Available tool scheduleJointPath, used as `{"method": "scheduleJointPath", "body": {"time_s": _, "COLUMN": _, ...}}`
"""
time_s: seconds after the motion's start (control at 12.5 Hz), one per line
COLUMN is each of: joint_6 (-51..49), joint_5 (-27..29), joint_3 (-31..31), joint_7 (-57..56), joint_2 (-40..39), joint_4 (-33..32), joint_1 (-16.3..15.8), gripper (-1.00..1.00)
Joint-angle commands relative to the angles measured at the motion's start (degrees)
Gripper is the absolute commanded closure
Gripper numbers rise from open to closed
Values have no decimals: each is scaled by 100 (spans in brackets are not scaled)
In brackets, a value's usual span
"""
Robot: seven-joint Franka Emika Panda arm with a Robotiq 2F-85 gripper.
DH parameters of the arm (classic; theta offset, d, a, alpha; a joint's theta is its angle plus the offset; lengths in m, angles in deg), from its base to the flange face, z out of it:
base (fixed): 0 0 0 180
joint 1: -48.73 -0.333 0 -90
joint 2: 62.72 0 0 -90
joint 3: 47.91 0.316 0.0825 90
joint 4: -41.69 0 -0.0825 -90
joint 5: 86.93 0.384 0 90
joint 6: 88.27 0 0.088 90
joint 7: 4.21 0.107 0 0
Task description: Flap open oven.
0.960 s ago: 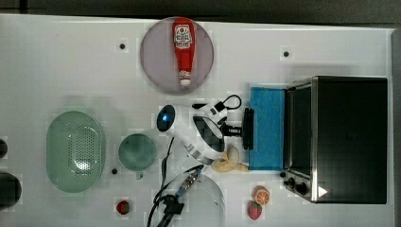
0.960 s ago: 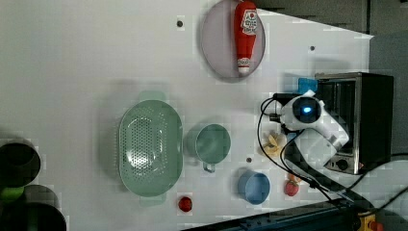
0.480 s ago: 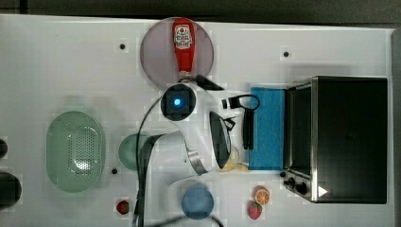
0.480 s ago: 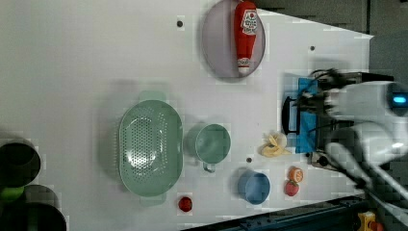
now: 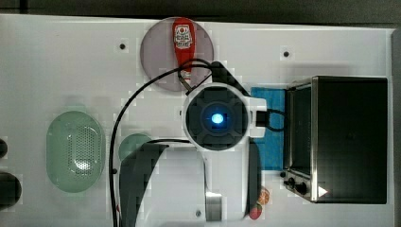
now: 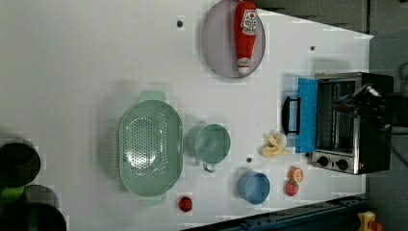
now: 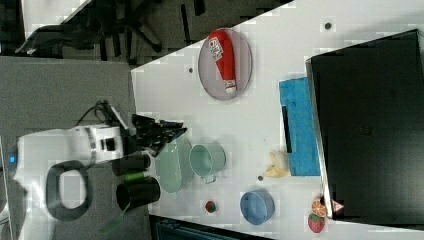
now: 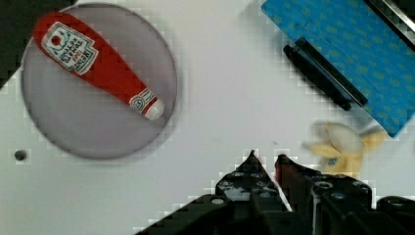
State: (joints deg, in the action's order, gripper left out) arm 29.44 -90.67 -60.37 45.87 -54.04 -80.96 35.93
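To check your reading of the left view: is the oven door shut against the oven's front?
No. The blue glass door lies flapped down on the table, handle outward, leaving the inside of the oven open to view.

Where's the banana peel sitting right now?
In the left view, the banana peel lies on the white table just left of the oven's flapped-down blue door, below its dark handle and right of the green cup.

Ketchup bottle [image 6: 245, 34] on plate [image 6: 216, 53]; mug [image 6: 212, 144] beside colander [image 6: 150, 147].
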Motion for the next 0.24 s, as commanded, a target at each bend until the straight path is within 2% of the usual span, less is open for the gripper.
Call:
{"method": "scheduleJointPath", "body": {"time_s": 0.08, "joint_6": -777, "joint_5": 88, "joint_3": -52, "joint_7": 298, "joint_2": 156, "joint_4": 404, "joint_1": 16, "gripper": 65}}
{"method": "scheduleJointPath", "body": {"time_s": 0.24, "joint_6": -1337, "joint_5": 88, "joint_3": -94, "joint_7": 298, "joint_2": 209, "joint_4": 907, "joint_1": 20, "gripper": 65}}
